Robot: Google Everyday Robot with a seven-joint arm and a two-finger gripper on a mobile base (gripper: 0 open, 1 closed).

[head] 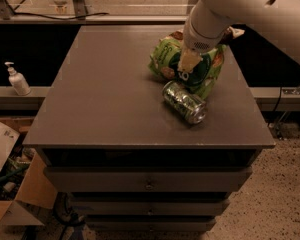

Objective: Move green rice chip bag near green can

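The green rice chip bag (205, 69) is at the back right of the dark table top (105, 99), crumpled and tilted. My gripper (188, 62) comes down from the white arm (240, 9) onto the bag's front and is opening there. The green can (184, 101) lies on its side just in front of the bag, its silver end toward the front right. The bag's lower edge is right behind the can; I cannot tell if they touch. The arm hides the bag's top.
The table top sits on a cabinet with drawers (147, 179). A white pump bottle (17, 79) stands on a ledge to the left. Cardboard boxes (10, 184) lie on the floor at the lower left. A rail runs behind the table.
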